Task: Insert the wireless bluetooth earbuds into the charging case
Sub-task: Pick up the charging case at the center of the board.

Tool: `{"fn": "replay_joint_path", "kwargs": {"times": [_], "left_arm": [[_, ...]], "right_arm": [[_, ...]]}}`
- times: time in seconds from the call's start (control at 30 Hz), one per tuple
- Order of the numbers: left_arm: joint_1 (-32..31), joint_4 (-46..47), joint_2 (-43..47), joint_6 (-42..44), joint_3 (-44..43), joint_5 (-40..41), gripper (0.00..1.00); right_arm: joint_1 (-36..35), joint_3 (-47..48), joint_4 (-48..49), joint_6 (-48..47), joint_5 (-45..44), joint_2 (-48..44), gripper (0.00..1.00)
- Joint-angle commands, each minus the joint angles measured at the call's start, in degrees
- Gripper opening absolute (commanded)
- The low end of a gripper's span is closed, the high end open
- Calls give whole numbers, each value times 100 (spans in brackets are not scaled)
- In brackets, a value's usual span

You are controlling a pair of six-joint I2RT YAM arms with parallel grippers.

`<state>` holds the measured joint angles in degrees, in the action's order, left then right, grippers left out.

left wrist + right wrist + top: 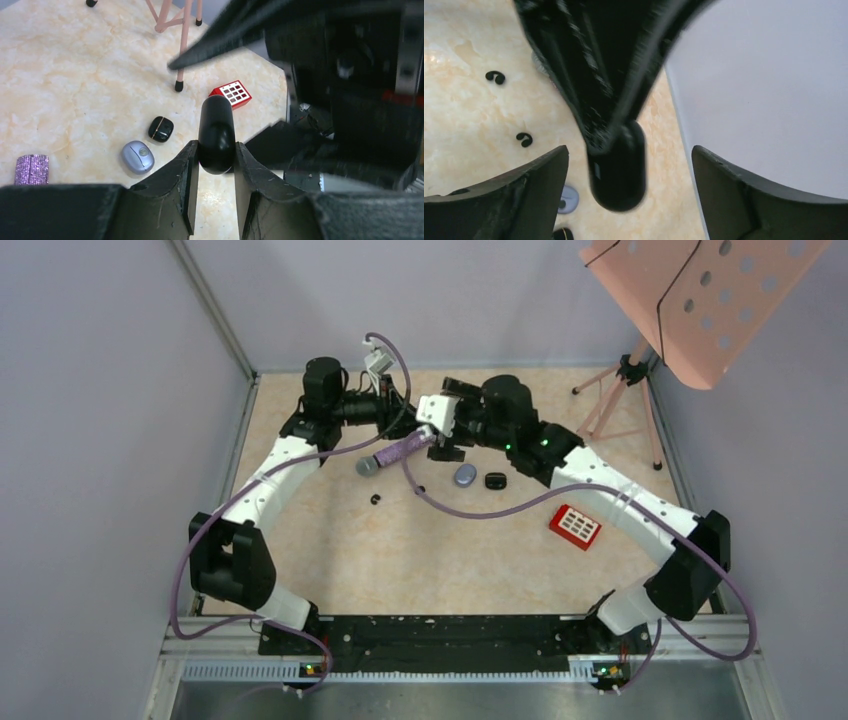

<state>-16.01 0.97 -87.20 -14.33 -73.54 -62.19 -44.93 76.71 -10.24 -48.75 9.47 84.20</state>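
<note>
Glossy black and tiny, two earbuds (376, 499) are lying loose near the middle of the worktop (330, 570) in the view from above, apart from each other and just in front of a purple glitter microphone (395, 453). A lilac-grey case (464, 475) and a small black case (495, 480) are sitting side by side to the right of the microphone. A red box (575, 526) is lying toward the right edge. Both arms are meeting above the far half of the worktop.

From the left wrist, the left gripper (216, 147) is clamping an oval black charging case (216, 127) between its fingers and holding it clear of the worktop. The lid is looking shut to me, though no seam is showing.

From the right wrist, the right gripper (629, 150) is standing with its fingers spread wide on either side of that same case, touching nothing. The two earbuds are showing on the worktop beyond.

As I read it, the case is being readied and nothing is going into it yet. The next move is probably asking the free right arm to take over the case. The left gripper would then let go of the case as the right one is closing on it.
</note>
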Motion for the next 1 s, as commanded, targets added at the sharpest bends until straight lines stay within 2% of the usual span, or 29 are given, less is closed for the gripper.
{"fn": "replay_joint_path", "kwargs": {"times": [0.0, 0.13, 0.23, 0.47, 0.57, 0.97], "left_arm": [[112, 243, -25, 686, -111, -387, 0], [146, -208, 25, 1724, -48, -650, 0], [142, -345, 276, 2454, 229, -732, 0], [134, -252, 702, 3247, 706, -631, 0], [133, -304, 733, 3259, 712, -647, 0], [-2, -161, 845, 3016, 717, -565, 0]], "right_arm": [[665, 1161, -1839, 1029, 1200, -2, 98], [1143, 2126, -3203, 1623, 2379, 306, 99], [1378, 2914, -4205, 1646, 3280, 771, 97], [1606, 3900, -5155, 1345, 4574, 1799, 72], [1603, 4066, -5331, 1094, 4815, 1969, 69], [1562, 4282, -5316, 1025, 4707, 2324, 59]]}}
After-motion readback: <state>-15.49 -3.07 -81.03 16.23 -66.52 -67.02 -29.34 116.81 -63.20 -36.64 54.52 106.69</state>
